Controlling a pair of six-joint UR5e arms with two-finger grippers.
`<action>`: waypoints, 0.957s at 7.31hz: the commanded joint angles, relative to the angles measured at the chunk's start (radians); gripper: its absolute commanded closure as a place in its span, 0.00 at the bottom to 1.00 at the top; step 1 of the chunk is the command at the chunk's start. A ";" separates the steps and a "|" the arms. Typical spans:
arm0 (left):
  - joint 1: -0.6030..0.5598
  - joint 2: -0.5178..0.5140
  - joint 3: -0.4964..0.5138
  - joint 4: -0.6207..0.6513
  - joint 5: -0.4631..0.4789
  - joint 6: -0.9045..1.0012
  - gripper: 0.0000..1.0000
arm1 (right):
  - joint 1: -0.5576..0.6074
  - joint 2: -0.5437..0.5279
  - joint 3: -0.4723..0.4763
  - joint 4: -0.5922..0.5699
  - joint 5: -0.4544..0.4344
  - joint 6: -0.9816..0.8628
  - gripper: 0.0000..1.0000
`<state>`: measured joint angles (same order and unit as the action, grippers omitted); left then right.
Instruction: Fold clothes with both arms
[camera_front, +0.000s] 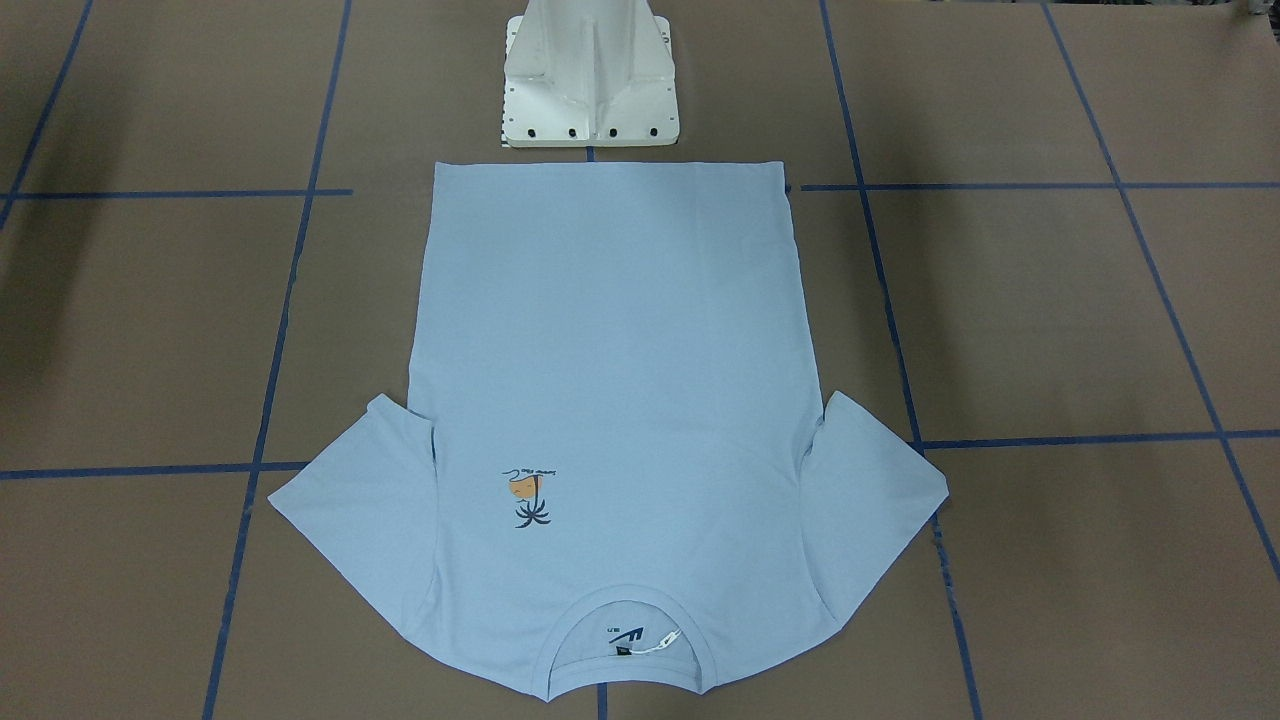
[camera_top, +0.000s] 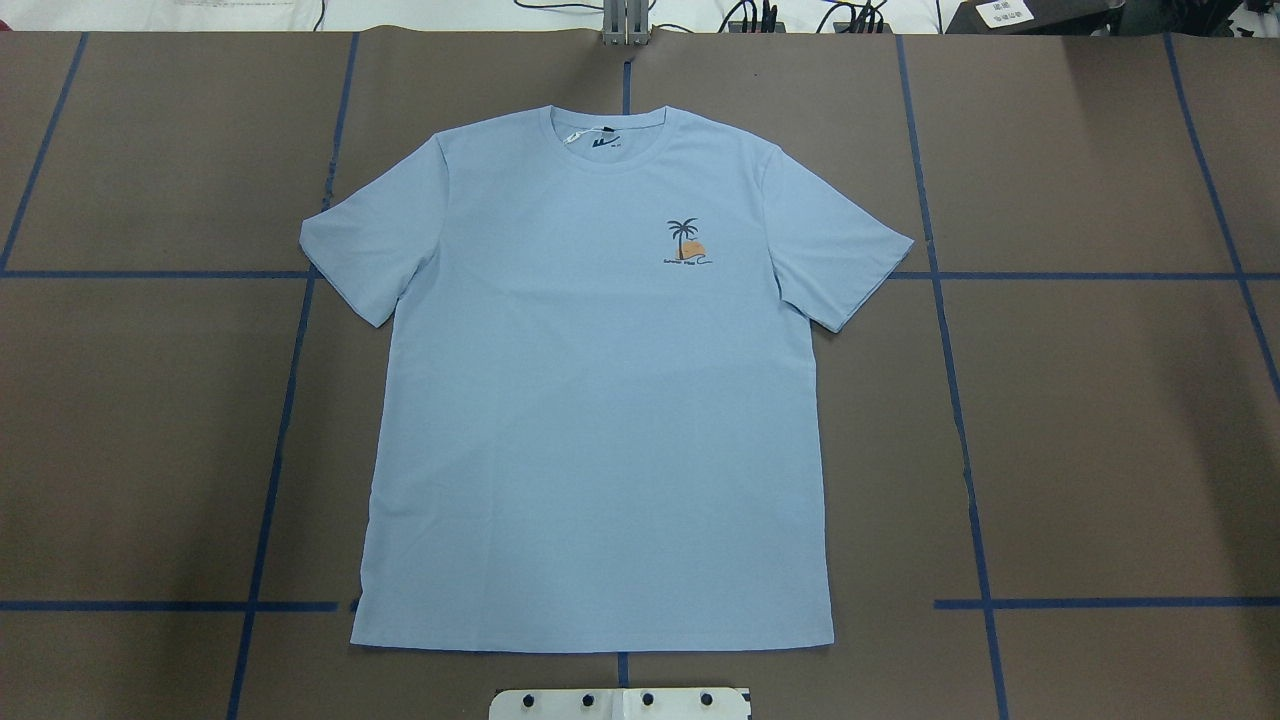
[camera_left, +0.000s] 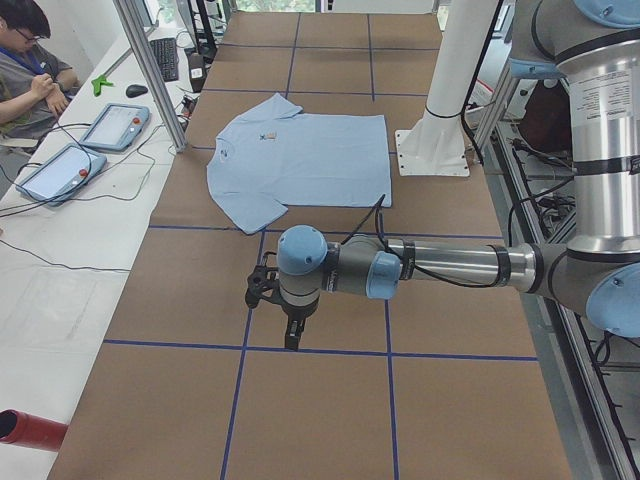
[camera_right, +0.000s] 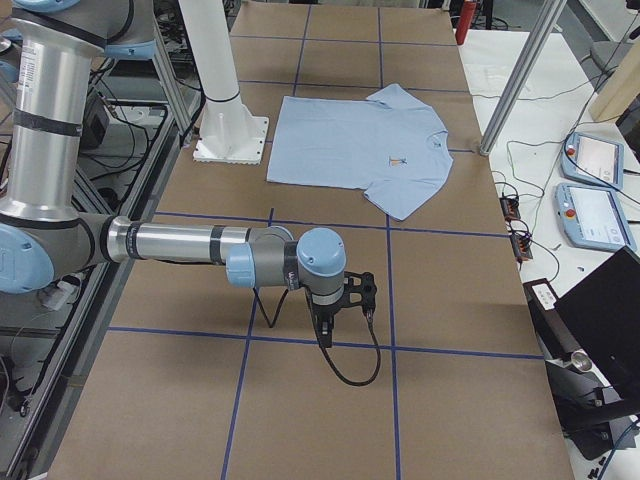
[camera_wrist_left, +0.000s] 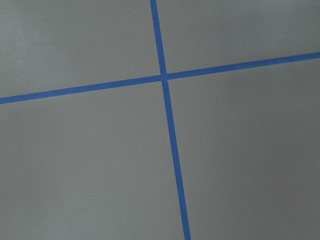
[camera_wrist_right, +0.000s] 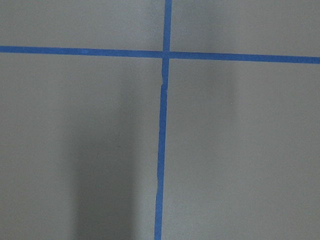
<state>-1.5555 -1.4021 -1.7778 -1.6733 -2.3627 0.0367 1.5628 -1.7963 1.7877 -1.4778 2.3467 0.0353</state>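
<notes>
The left arm (camera_left: 450, 265) reaches low over the brown counter (camera_top: 1100, 420), well apart from the T-shirt (camera_top: 600, 400). The left gripper (camera_left: 290, 338) points down above a blue tape line (camera_wrist_left: 167, 125). It shows only in the side view, so whether its jaws are open or closed cannot be told. It holds nothing that can be seen and does not touch the cloth. The left wrist view takes in only bare counter and two crossing tape lines.

At centre, the light blue T-shirt lies flat and face up, both short sleeves spread. Its hem is just in front of the white pedestal base (camera_front: 590, 90) and its ribbed collar (camera_top: 605, 125) is at the far side from the robot. A small dark-and-orange palm print (camera_top: 685, 242) sits on the chest. A dark neck label (camera_top: 605, 142) and a white tag (camera_top: 572, 137) show inside the collar.

On the other side, the right arm (camera_right: 180, 242) stretches out low in the same way, well away from the shirt. The right gripper (camera_right: 323, 338) points down near a tape line with a black cable looping beside it. The state of its jaws cannot be told either, and nothing is seen in them. The right wrist view shows only counter and crossed tape.
</notes>
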 joint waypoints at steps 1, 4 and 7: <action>0.000 0.002 -0.002 0.000 0.005 0.006 0.00 | -0.001 0.002 0.004 0.002 0.002 0.000 0.00; 0.000 0.006 -0.009 -0.002 0.003 0.000 0.00 | -0.001 0.002 0.030 0.001 0.005 0.000 0.00; 0.000 0.011 0.006 -0.093 0.014 0.008 0.00 | -0.003 0.009 0.036 0.001 0.089 0.003 0.00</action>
<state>-1.5548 -1.3951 -1.7806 -1.7183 -2.3545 0.0425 1.5606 -1.7913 1.8219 -1.4779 2.3881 0.0376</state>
